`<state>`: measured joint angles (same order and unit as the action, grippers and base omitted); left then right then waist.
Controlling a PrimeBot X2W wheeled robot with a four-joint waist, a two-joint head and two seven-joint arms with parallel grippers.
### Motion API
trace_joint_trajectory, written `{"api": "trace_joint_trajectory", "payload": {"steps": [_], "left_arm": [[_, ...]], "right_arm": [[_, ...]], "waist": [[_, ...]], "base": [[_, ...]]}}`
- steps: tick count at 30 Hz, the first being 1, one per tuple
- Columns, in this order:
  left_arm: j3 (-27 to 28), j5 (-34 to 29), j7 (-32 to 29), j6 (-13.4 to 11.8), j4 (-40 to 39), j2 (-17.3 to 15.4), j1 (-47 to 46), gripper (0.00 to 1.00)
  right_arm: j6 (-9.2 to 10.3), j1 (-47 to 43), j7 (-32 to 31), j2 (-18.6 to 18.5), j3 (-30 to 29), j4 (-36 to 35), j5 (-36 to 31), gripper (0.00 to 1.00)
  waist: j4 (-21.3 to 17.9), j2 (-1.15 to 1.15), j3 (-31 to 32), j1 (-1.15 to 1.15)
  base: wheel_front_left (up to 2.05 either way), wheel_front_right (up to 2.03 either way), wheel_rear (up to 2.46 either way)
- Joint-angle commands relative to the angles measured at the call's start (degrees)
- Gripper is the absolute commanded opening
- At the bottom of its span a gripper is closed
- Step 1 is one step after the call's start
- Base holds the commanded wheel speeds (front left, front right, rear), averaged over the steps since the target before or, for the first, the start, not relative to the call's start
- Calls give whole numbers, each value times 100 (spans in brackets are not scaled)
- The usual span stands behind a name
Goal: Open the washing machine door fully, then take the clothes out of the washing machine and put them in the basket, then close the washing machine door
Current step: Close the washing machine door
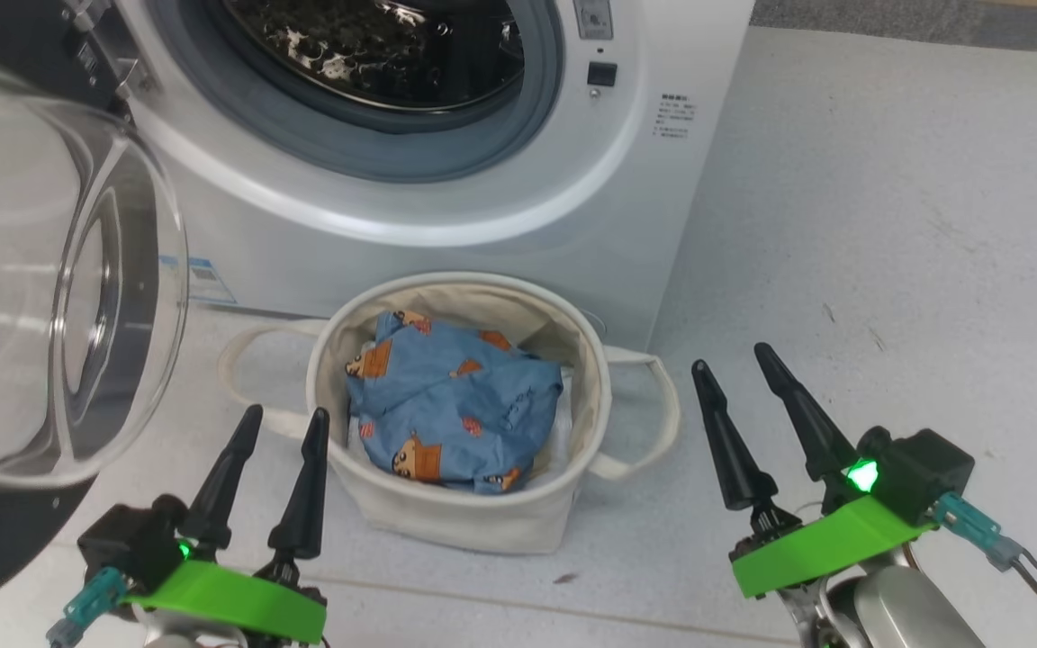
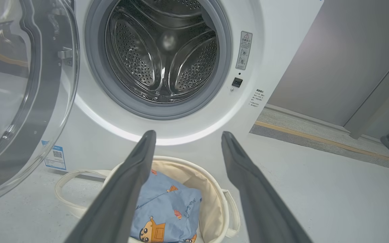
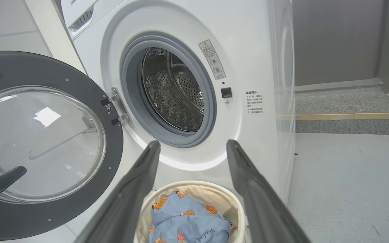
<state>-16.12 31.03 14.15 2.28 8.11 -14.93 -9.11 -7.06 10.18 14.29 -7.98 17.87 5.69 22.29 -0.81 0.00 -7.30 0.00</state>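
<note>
Quick count of what's in front of the robot right now.

One washing machine [image 1: 518, 225], a white front-loader, sits at 12 o'clock in the head view. It has one steel drum [image 2: 162, 50] with one grey rubber seal [image 2: 96, 77] around it. There's one washing machine door [image 1: 59, 297], swung wide open over at 9 o'clock, black rim and that big bulgy glass bowl sticking out toward the robot. One small blue label [image 2: 55, 158] sits low on the machine's front, just beside the door's edge in the left wrist view.

One basket [image 1: 464, 526], cream canvas, stands upright on the floor [image 1: 888, 225] right in front of the machine, dead centre. It has two loop handles [image 1: 671, 409], one at 9 and one at 3 o'clock of the tub. The clothes [image 1: 451, 409] are in the basket: one light blue bundle with the little brown-orange cartoon guys, crumpled up below the rim.

Two grippers with two dark fingers [image 1: 223, 486] each, so four fingers total. The left gripper [image 1: 286, 412] is at 7 o'clock of the basket, close beside its wall, jaws spread wide and holding nothing. The right gripper [image 1: 731, 355] is around 3 to 4 o'clock, apart from the basket, also spread wide with nothing in it.
</note>
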Motion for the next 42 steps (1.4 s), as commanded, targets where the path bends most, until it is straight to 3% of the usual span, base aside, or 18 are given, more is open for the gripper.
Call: {"api": "trace_joint_trajectory", "payload": {"steps": [1, 20, 24, 30, 42], "left_arm": [[208, 12, 14, -28, -146, -128, -203, 100], [281, 198, 35, -100, 16, -5, -252, 100], [287, 129, 48, -136, 50, -5, -241, 100], [428, -65, 71, -405, 166, 42, -194, 100], [493, -157, 81, -485, 315, 127, 15, 100]], "right_arm": [[-43, 117, 57, -29, 110, -191, 33, 100], [-43, 85, 47, -55, 109, -190, 35, 100], [-43, 86, 24, -73, 114, -203, 31, 100], [-43, 98, -17, -114, 205, -215, 61, 100], [-43, 48, -75, -212, 450, -140, 197, 100]], "waist": [[2, 0, 7, 0], [181, 0, 72, 0], [406, 0, 104, 0], [867, 0, 190, 0], [1884, 0, 562, 0]], "base": [[-142, 142, 0], [-38, 38, 0], [0, 0, 0], [0, 0, 0], [0, 0, 0]]}}
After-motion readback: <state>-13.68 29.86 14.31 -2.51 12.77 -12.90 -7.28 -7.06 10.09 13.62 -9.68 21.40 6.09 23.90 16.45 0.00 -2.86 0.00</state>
